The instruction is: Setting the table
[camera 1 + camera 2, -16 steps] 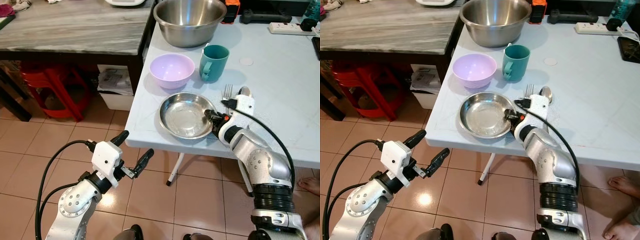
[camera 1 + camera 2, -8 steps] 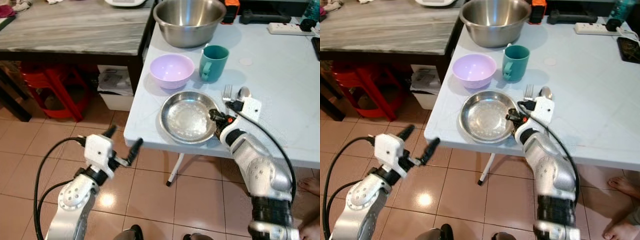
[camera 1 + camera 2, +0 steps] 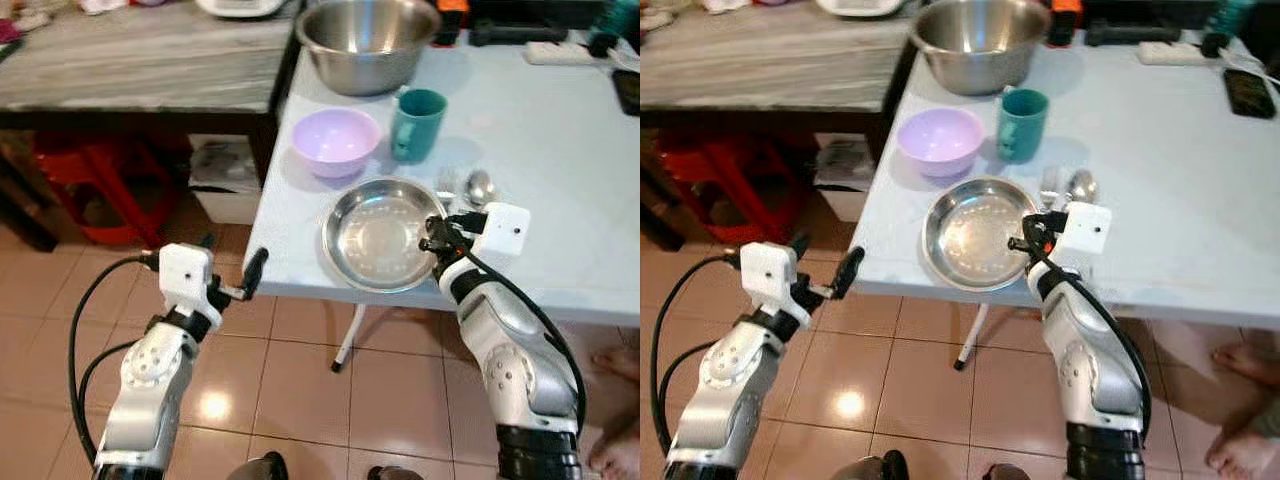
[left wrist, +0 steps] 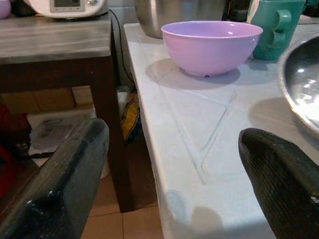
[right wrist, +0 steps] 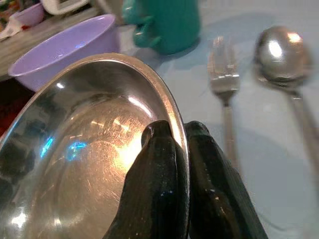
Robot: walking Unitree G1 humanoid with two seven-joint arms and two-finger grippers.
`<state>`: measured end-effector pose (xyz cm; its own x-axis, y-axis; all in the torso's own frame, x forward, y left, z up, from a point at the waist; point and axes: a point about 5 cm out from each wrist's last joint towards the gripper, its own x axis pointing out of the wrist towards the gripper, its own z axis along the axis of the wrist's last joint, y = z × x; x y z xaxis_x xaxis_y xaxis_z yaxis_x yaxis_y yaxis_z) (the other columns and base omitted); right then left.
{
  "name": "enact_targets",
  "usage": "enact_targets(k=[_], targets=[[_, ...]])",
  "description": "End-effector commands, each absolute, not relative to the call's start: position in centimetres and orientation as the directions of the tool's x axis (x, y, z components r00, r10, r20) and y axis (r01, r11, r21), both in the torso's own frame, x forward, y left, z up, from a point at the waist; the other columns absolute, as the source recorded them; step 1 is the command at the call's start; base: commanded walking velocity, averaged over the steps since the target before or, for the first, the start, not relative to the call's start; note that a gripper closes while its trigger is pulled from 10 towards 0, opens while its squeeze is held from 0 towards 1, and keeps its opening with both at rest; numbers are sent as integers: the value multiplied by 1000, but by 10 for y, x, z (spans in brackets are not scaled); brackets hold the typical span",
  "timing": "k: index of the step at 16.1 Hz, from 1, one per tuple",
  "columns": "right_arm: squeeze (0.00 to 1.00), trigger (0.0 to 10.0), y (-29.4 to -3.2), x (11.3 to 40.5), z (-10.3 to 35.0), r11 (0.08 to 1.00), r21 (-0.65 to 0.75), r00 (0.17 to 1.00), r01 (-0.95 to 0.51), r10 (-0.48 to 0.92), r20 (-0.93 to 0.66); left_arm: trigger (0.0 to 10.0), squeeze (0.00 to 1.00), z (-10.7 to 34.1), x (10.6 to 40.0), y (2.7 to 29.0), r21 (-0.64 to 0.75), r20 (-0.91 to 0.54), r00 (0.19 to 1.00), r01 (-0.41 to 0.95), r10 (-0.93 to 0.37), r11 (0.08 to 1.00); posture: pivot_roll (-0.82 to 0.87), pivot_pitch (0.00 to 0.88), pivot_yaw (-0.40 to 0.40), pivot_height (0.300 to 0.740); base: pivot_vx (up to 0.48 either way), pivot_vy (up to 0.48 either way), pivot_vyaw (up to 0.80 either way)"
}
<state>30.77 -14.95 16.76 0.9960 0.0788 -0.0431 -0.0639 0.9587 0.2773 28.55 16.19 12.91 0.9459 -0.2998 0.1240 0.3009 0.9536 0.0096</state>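
Note:
A shallow steel plate (image 3: 378,232) lies near the front edge of the pale blue table (image 3: 560,140). My right gripper (image 3: 432,234) is shut on the plate's right rim (image 5: 175,115), one finger inside and one outside. A fork (image 5: 223,84) and a spoon (image 5: 277,48) lie just right of the plate. Behind it stand a lilac bowl (image 3: 336,140) and a teal mug (image 3: 417,123). My left gripper (image 3: 228,270) hovers open over the floor, left of the table's corner, with nothing between its fingers (image 4: 55,184).
A large steel mixing bowl (image 3: 367,42) sits at the table's back. A dark wooden table (image 3: 140,60) stands to the left with red stools (image 3: 95,170) under it. A power strip (image 3: 560,50) lies at the far right. A person's bare foot (image 3: 1240,365) is on the tiled floor.
The camera shifted. My left arm moved a little forward. My right gripper stays shut on the plate's rim, and the plate has moved slightly to the right.

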Motion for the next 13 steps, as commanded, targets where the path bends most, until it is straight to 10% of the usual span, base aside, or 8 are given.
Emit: enact_targets(k=[1,13], targets=[[0,10000,-153,305,162,967,252,996,-32,51,-69,10000,0,125,285,167,-6,107,955,277,-275,961,-130,149,63,740,0,292,-750],[0,10000,-158,302,168,966,257,1000,9,-15,21,10000,0,123,294,166,-35,114,966,239,-234,970,-137,142,65,740,0,329,-380]])
